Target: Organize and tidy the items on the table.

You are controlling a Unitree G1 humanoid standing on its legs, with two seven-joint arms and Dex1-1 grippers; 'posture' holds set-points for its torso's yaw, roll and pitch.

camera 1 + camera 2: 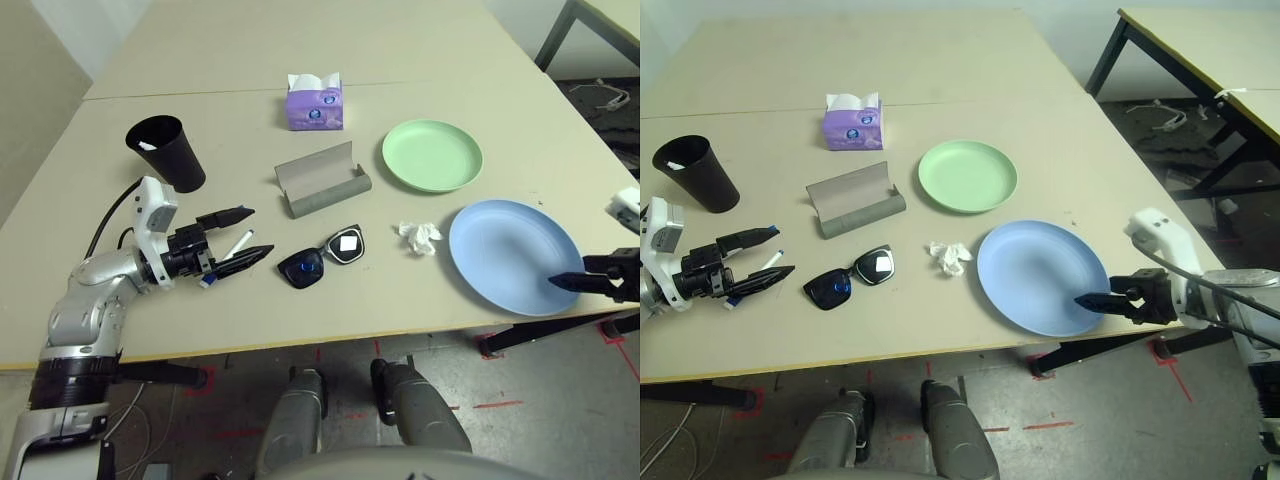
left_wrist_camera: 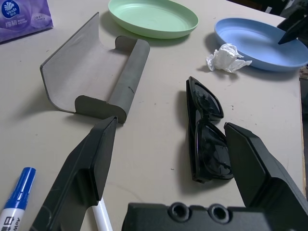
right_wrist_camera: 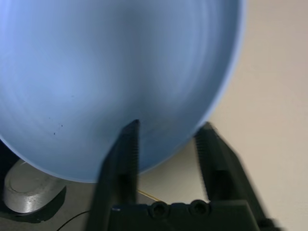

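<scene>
Presently, right gripper (image 1: 1087, 299): fingers straddled the light-blue plate's (image 1: 512, 255) rim at 4 o'clock, not visibly pinching.
Left gripper (image 1: 248, 235): spread, empty.
Risk: shallow bite; plate could slip off the table (image 1: 420, 60) edge.

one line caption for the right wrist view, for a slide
Right gripper straddling the light-blue plate's rim, jaws partly closed.

We see a purple tissue box (image 1: 315, 104) standing upright, white tissue poking out. A second table (image 1: 1200, 45) stands nearby. Red tape marks (image 1: 1175, 375) dot the floor.
</scene>
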